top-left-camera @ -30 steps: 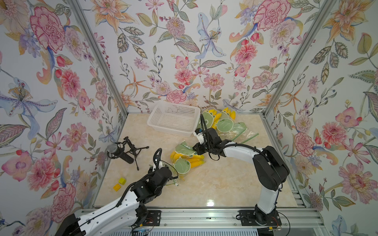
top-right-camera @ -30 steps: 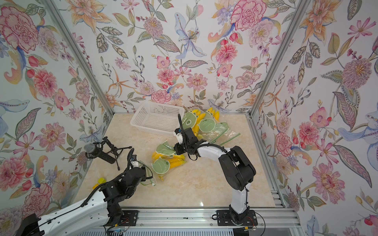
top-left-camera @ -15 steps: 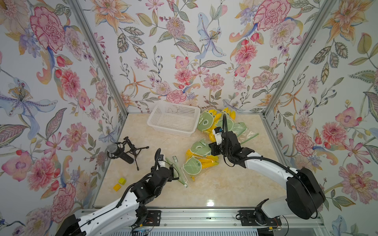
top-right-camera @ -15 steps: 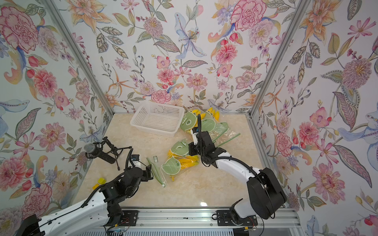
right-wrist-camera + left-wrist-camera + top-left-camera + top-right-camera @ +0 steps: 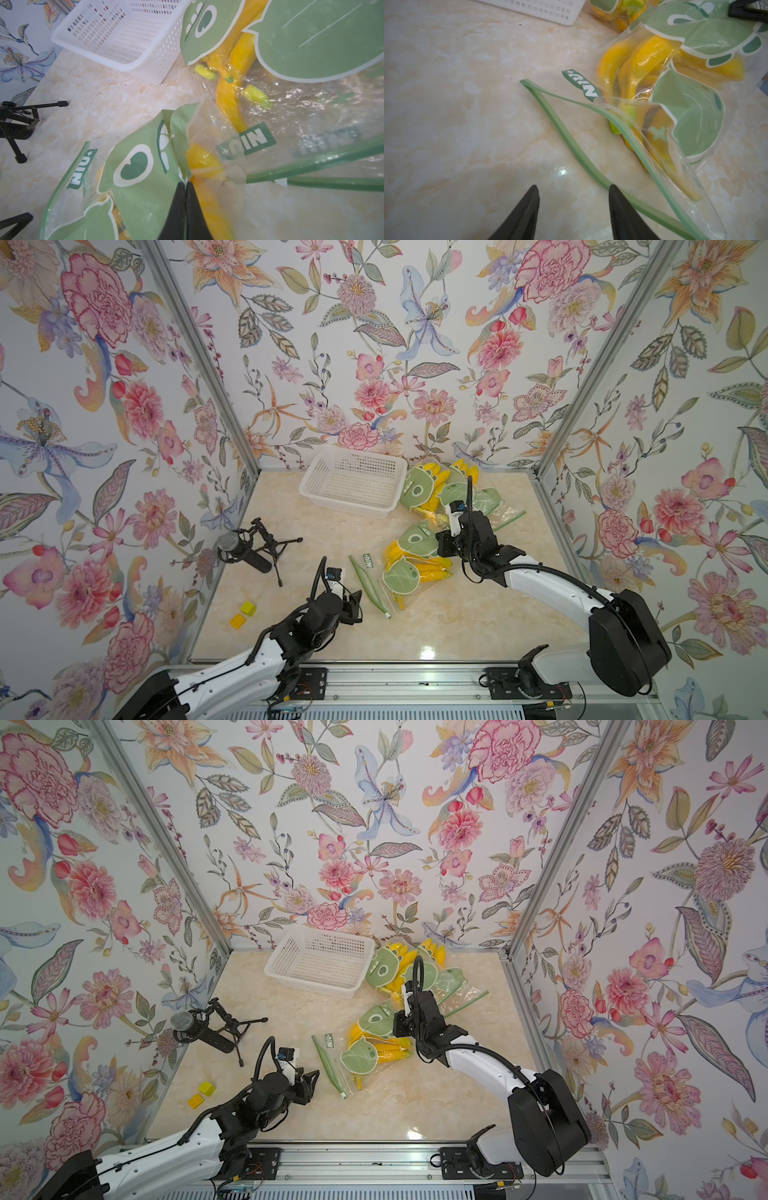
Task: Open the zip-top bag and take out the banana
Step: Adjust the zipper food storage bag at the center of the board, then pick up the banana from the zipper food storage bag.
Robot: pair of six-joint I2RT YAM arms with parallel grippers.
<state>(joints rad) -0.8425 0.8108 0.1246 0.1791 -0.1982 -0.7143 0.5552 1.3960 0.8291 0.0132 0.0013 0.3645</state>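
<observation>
Your bag lies near the middle of the desk, with its green zip strip turned toward the left edge. The strip's two halves are joined at both ends and spread apart between them, so the mouth gapes. The bananas are inside, yellow under the clear film and the green print.

Your left end effector is released. Its fingers stand apart with nothing between them, low over the desk just on the left-edge side of the bag. In the left wrist view one fingertip sits right at the nearer zip half; you cannot tell whether it touches.

Your right end effector is clenched on the bag. In the right wrist view its fingertips meet on a gathered crease of the printed film, at the side away from the zip.

More bags of bananas are heaped toward the back right corner, just beside the white basket at the back edge. A microphone on a small tripod stands at the left edge. Two yellow blocks sit near the front left corner, well apart from the bag.
</observation>
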